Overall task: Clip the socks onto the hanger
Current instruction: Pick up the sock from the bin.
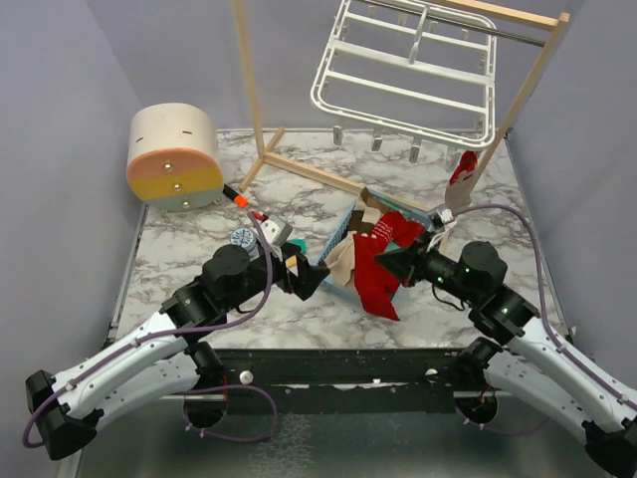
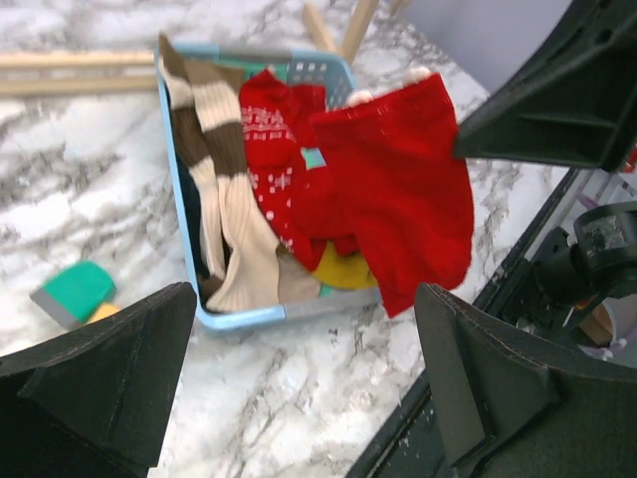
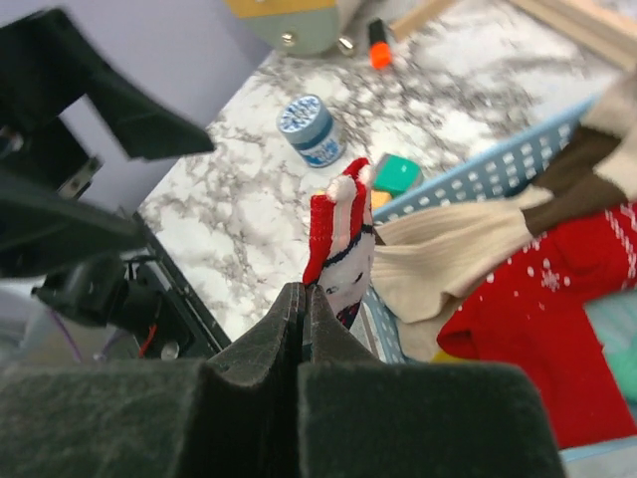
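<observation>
My right gripper (image 1: pixel 386 261) (image 3: pixel 304 291) is shut on a red sock (image 1: pixel 376 277) (image 3: pixel 336 234) with pale marks. That sock hangs over the near edge of the light-blue basket (image 1: pixel 345 221) (image 2: pixel 239 317), and in the left wrist view the red sock (image 2: pixel 408 179) dangles in front of it. More socks lie in the basket: another red one (image 2: pixel 274 139) and a beige-and-brown one (image 2: pixel 224 199) (image 3: pixel 468 249). My left gripper (image 1: pixel 317 279) (image 2: pixel 304 388) stands open over bare table just left of the basket, holding nothing. The white hanger (image 1: pixel 408 70) hangs at the back, with one red sock (image 1: pixel 463 169) clipped at its right corner.
A light wooden stand (image 1: pixel 299 169) carries the hanger and its feet run behind the basket. A round cream-and-orange box (image 1: pixel 174 154) sits at the back left. An orange marker (image 1: pixel 237 197), a blue tin (image 1: pixel 242 237) (image 3: pixel 307 127) and a teal block (image 2: pixel 75 291) lie left of the basket.
</observation>
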